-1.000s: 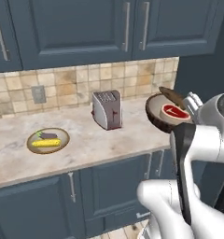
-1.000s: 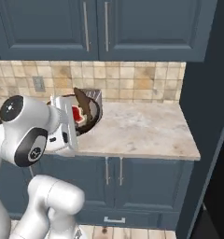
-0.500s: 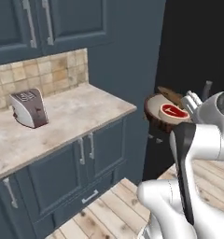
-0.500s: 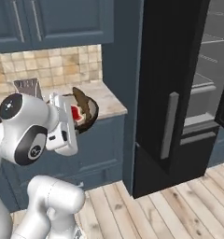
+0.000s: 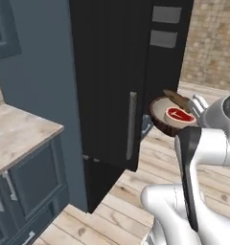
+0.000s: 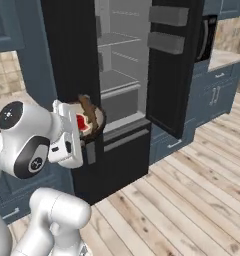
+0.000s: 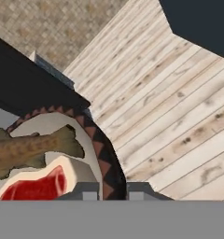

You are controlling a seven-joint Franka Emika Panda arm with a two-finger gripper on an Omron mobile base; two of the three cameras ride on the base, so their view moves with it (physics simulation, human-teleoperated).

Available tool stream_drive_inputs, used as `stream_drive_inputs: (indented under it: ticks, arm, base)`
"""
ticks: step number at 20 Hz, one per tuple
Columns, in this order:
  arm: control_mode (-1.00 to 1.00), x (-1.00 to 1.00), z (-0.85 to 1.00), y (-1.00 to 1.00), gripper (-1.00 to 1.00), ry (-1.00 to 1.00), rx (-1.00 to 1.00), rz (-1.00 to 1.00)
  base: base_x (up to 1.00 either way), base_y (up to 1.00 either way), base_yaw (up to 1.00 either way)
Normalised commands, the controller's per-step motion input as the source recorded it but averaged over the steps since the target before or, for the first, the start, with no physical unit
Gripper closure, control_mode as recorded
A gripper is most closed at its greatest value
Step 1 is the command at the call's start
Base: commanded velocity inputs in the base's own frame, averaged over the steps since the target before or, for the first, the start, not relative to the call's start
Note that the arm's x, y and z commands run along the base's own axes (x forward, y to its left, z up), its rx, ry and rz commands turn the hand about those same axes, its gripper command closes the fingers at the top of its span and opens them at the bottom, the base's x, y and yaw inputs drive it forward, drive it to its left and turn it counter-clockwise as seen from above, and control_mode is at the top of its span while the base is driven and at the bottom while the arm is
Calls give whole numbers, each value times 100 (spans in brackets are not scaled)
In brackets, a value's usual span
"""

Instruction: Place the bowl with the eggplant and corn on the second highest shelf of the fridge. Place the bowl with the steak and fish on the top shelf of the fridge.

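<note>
My gripper (image 7: pixel 113 189) is shut on the rim of a dark bowl (image 7: pixel 102 154) with a red zigzag edge. The red steak (image 7: pixel 37 184) with its pale fat edge lies inside it, and the brown fish (image 7: pixel 32 147) pokes over the rim. I hold this bowl (image 5: pixel 160 125) in the air in front of the black fridge (image 5: pixel 107 72), near its grey bar handle (image 5: pixel 131 125). From the right, the fridge (image 6: pixel 67 55) stands open with grey shelves (image 6: pixel 119 40) inside, the bowl (image 6: pixel 97 120) below them. The eggplant and corn bowl is out of view.
The open fridge door (image 6: pixel 172 65) with two grey bins juts out to the right. A stone counter (image 5: pixel 16 139) over blue-grey cabinets lies to the left, with more cabinets (image 6: pixel 214 90) beyond the door. Wooden floor (image 6: pixel 192 190) spreads below.
The whole picture has shifted: the base has turned from the counter and toaster towards the fridge. The bowl stays in my gripper, in the same place relative to the arm.
</note>
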Motion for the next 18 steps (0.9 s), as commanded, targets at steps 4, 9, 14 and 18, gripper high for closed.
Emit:
stream_drive_inputs:
  ticks: [4,9,14,18]
  arm:
    - [100,0,0,0,100,0,0,0]
    - [100,0,0,0,100,0,0,0]
    - [100,0,0,0,100,0,0,0]
    - [100,0,0,0,100,0,0,0]
  base:
    - [90,-100,-21]
    - [90,-100,-5]
    - [28,-92,28]
    - [-27,-25,94]
